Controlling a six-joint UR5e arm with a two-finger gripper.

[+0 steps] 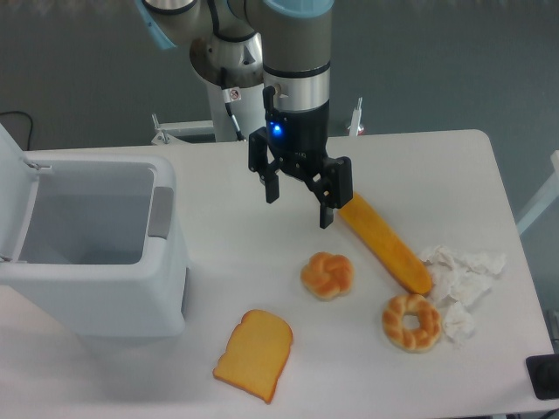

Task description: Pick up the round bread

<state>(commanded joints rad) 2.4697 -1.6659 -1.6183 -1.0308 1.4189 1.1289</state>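
The round bread point(327, 275), a small golden bun with twisted swirl ridges, lies on the white table point(262, 236) near the middle. My gripper point(298, 208) hangs above the table, up and a little left of the bun, apart from it. Its two black fingers point(272, 185) stand spread, open, with nothing between them.
A long orange baguette point(385, 242) lies right of the gripper, its upper end close to the right finger. A ring-shaped bread point(410, 321) and crumpled white paper point(461, 271) sit at the right. A toast slice point(254, 353) lies in front. An open white bin point(87, 244) stands at the left.
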